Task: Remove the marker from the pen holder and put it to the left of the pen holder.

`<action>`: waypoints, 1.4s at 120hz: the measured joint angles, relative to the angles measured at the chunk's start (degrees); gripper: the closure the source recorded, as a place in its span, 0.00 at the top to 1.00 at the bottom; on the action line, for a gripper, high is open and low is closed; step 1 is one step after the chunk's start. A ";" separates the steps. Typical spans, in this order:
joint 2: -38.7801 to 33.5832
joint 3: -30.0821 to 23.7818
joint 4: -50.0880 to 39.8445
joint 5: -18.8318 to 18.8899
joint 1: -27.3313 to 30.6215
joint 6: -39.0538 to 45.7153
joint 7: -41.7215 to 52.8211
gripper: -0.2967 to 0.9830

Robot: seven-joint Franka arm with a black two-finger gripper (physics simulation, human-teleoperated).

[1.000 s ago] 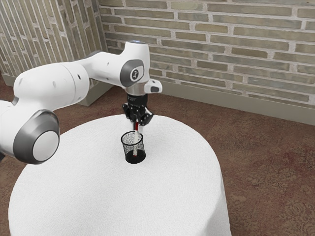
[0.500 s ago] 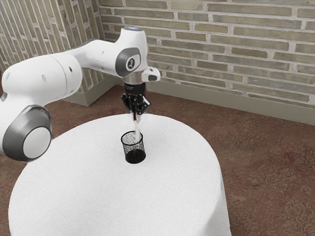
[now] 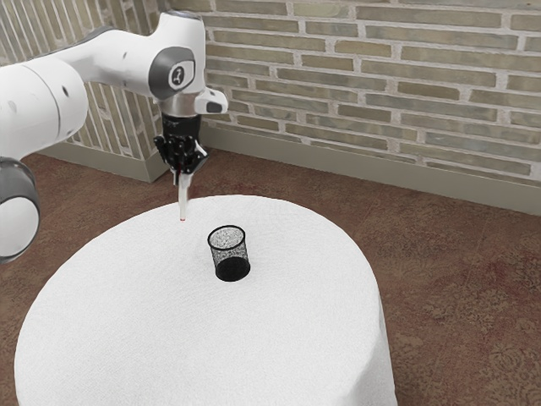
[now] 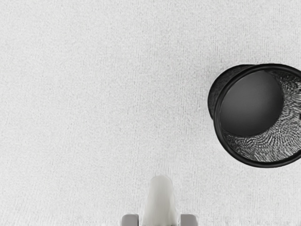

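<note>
End effector (image 3: 183, 175) gripping marker (image 3: 183, 201), near-vertical above surface (image 3: 287, 326). Pen holder (image 3: 229, 255) at its 5 o'clock, exterior view; lowering should clear the rim.

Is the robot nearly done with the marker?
Done: the marker is out of the black cup, which looks empty. In hand: the gripper pinches it, pointing down. Left: putting it down left of the cup and letting go, since it's pinched now.

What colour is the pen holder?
The pen holder is black, with mesh sides; the wrist view shows it best.
</note>
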 joint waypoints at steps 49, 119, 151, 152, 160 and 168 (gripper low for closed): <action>12.48 -1.37 4.45 -0.83 4.13 -24.83 -2.82 0.18; 19.79 -6.61 10.21 -2.12 8.29 -31.45 -5.99 0.34; 16.66 -7.01 10.86 -2.63 9.85 -25.89 -6.89 0.63; 16.12 -7.08 10.53 -2.73 9.87 -25.28 -6.92 0.64; 7.31 -7.42 3.46 -3.53 9.53 -18.74 -7.07 0.67; -4.57 -7.50 -9.37 -4.08 8.92 -10.11 -7.17 0.69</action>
